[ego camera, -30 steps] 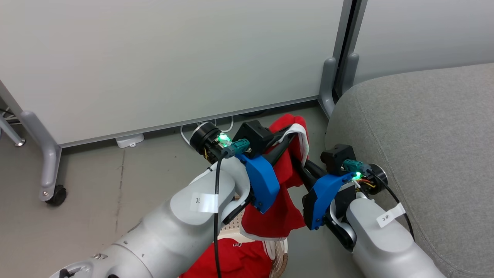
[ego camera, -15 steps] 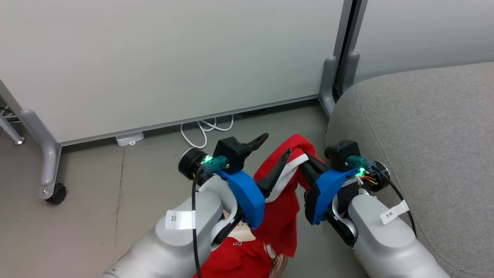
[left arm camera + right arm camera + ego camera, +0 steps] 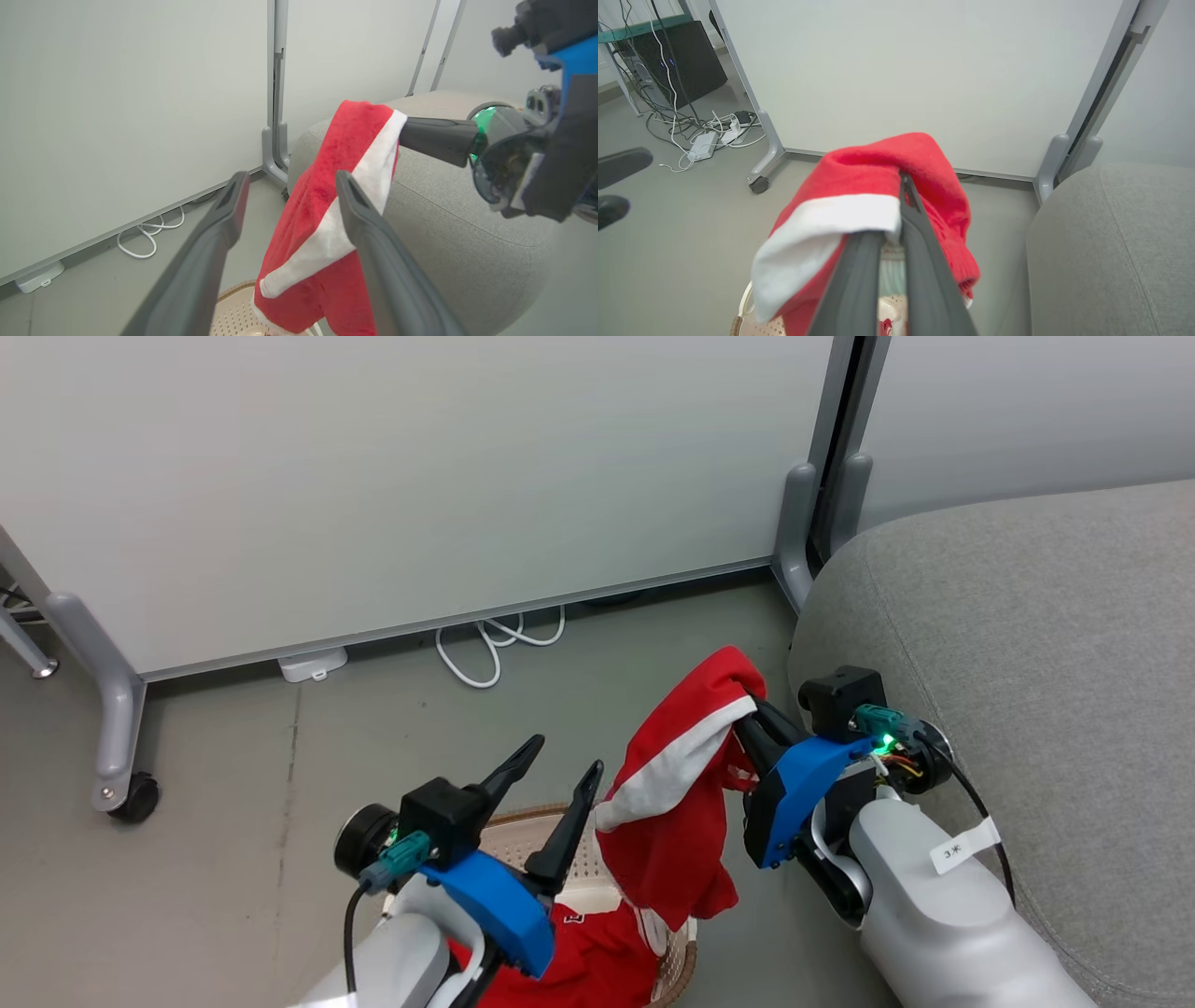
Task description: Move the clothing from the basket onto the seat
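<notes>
Gripped a red garment (image 3: 667, 803) in the right tool (image 3: 747, 711), with the fingers pressed together on a fold near its top, where a white band met the red cloth. Found the same grip in the right wrist view, along that tool's own fingers (image 3: 924, 266): a red hump draped over the tips, the white band falling to the left. Noted the rest of the cloth hanging straight down from the grip toward the basket (image 3: 512, 819); could not tell whether the hem touched it.

Found the left tool (image 3: 567, 754) spread wide and holding nothing, just left of the hanging cloth, with both fingers pointing up over the basket's far rim. Saw the garment close beside one finger in the left wrist view; could not tell about contact.

Found a red jersey (image 3: 597, 952), with a scrap of lettering showing, lying down inside the cream perforated basket with its brown woven rim. Placed the basket on the grey floor (image 3: 280, 756), near the front of the grey seat (image 3: 1027, 644). Placed the held garment beside the seat's rounded edge, neither over the cushion nor on it.

Beyond, noted a white partition panel (image 3: 420, 476) on wheeled feet and a white cable (image 3: 495, 653) looped on the floor at its base.
</notes>
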Robot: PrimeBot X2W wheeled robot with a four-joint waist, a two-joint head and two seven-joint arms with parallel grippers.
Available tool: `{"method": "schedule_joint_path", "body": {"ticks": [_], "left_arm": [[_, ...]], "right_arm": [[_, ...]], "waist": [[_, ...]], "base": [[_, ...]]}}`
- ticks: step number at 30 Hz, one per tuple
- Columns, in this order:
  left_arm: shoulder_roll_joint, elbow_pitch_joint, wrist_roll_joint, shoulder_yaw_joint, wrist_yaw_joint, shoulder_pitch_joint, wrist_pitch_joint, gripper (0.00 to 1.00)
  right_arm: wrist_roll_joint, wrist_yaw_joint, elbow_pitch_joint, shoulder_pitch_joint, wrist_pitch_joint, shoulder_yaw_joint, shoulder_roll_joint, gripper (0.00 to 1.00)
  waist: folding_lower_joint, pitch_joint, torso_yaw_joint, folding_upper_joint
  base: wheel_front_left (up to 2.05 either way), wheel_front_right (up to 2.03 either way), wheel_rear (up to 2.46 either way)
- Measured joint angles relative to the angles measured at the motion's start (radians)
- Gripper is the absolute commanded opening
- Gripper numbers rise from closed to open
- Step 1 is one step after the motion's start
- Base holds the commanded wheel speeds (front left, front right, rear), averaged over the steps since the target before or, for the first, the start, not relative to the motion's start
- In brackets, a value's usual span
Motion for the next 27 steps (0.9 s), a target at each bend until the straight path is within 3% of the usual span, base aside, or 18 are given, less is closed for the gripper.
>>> {"method": "schedule_joint_path", "body": {"ticks": [12, 23, 27], "left_arm": [[0.029, -0.158, 0.140, 0.231, -0.007, 0.232, 0.000, 1.00], [-0.001, -0.163, 0.202, 0.287, -0.030, 0.268, 0.000, 1.00], [-0.006, -0.161, 0.211, 0.294, -0.031, 0.273, 0.000, 1.00]], "right_arm": [[-0.012, 0.000, 0.003, 0.000, -0.012, -0.033, 0.000, 0.00], [-0.026, 0.000, 0.004, 0.007, -0.014, -0.060, 0.000, 0.00], [-0.024, 0.000, -0.008, 0.016, -0.010, -0.053, 0.000, 0.00]], "waist": [[0.0000, 0.003, 0.002, 0.0001], [0.0000, -0.006, 0.008, 0.0000], [0.0000, -0.006, -0.020, 0.0000]], "base": [[0.00, 0.00, 0.00], [0.00, 0.00, 0.00], [0.00, 0.00, 0.00]]}}
